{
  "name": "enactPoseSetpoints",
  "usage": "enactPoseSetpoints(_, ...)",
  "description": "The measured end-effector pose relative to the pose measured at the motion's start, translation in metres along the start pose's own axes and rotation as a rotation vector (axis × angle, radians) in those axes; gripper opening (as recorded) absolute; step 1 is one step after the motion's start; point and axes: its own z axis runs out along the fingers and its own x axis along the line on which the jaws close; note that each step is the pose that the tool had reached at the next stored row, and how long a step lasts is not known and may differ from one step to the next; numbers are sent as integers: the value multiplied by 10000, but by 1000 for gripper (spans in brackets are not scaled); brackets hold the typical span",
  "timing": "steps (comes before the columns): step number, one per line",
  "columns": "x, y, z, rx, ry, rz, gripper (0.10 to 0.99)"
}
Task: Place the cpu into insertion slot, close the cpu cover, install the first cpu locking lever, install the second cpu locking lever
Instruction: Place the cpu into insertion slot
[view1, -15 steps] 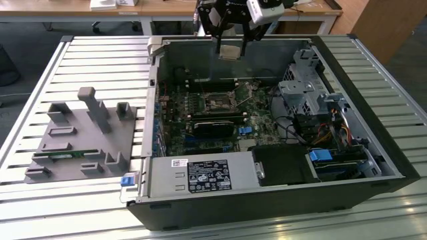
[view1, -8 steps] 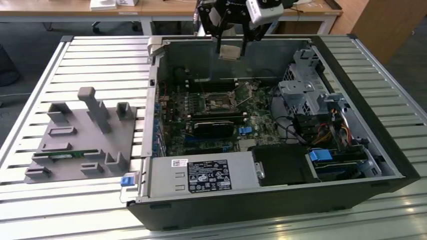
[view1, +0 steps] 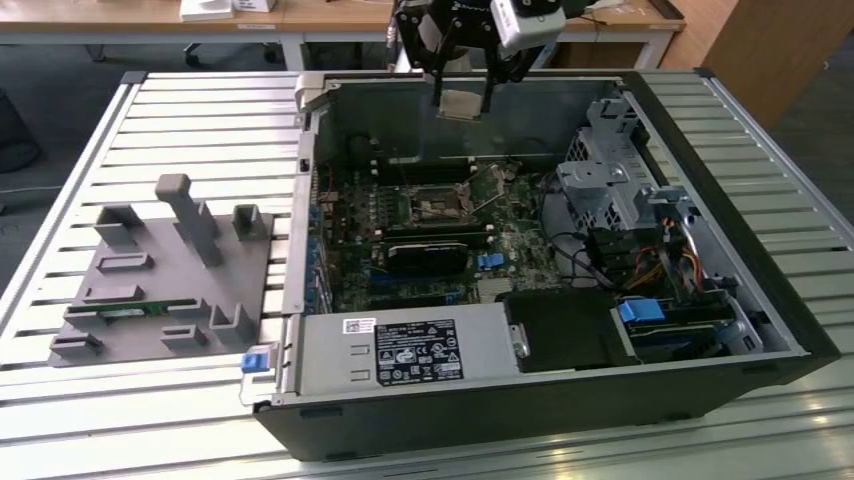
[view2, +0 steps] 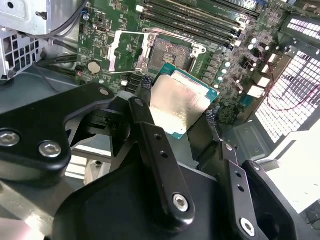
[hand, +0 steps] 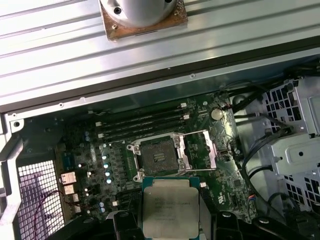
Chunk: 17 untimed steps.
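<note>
My gripper hangs above the open computer case, over its far wall, shut on the cpu. The cpu is a flat silvery square on a green edge, and in both wrist views it sits between the black fingers, cpu. Below it on the green motherboard lies the insertion slot, dark and bare. The cpu cover, a thin metal frame, is flipped open beside the slot.
The case stands on a slatted metal table. Inside are a power supply, a black card, a metal drive cage and loose cables. A grey fixture lies at the exterior view's left.
</note>
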Motion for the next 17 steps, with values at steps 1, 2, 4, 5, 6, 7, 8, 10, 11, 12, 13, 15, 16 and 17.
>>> enactPoseSetpoints(1, 0, 0, 0, 0, -2, 27, 541)
enactPoseSetpoints(2, 0, 0, 0, -1, -5, 54, 541)
enactPoseSetpoints(4, 0, 0, 0, -2, -10, 110, 541)
enactPoseSetpoints(5, 0, 0, 0, -2, -12, 139, 541)
enactPoseSetpoints(6, 0, 0, 0, -3, -15, 165, 541)
enactPoseSetpoints(7, 0, 0, 0, -4, -17, 194, 541)
enactPoseSetpoints(8, 0, 0, 0, -4, -20, 222, 541)
enactPoseSetpoints(10, 0, 0, 0, -5, -25, 279, 541)
enactPoseSetpoints(11, 0, 0, 0, -6, -27, 307, 541)
enactPoseSetpoints(12, 0, 0, 0, -6, -30, 337, 541)
enactPoseSetpoints(13, 0, 0, 0, -7, -33, 370, 541)
enactPoseSetpoints(15, 0, 0, 0, -8, -38, 430, 541)
enactPoseSetpoints(16, 0, 0, 0, -9, -41, 460, 541)
enactPoseSetpoints(17, 0, 0, 0, -10, -44, 489, 541)
